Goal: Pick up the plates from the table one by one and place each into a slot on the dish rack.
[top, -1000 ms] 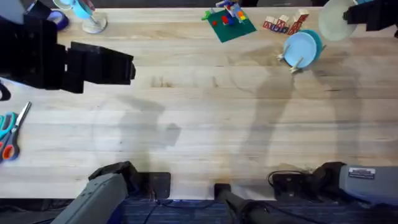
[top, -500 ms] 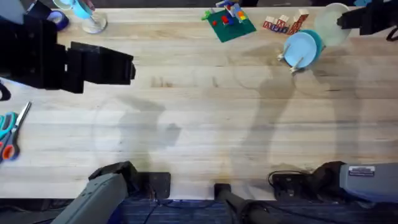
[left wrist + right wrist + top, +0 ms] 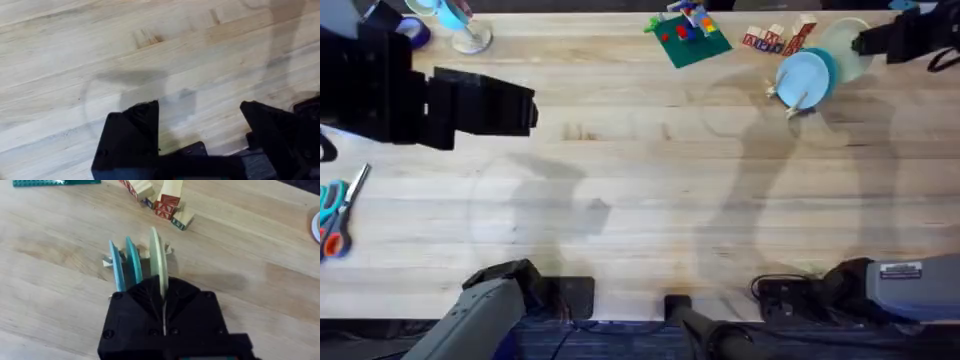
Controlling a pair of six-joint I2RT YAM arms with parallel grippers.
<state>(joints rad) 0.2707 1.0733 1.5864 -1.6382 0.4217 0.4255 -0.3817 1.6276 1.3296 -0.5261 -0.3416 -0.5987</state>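
Fingers of the right gripper (image 3: 865, 42) clamped on the pale yellow-cream plate (image 3: 847, 48) beside the dish rack (image 3: 790, 98) holding the light blue plate (image 3: 803, 76), left gripper (image 3: 200, 125) spread open over bare table (image 3: 75, 60), right wrist view, cream plate edge-on beside teal plate (image 3: 133, 260), lettered blocks (image 3: 162, 205) unreadable.

We see the cream plate (image 3: 156, 255) held on edge, upright, just beside the teal plate and directly over the rack (image 3: 142, 256). The blue plate (image 3: 803, 78) stands on edge in a rack slot, slightly tilted, next to the teal plate. The rack, light wood with thin dowels, sits at the far right of the table (image 3: 640, 200).
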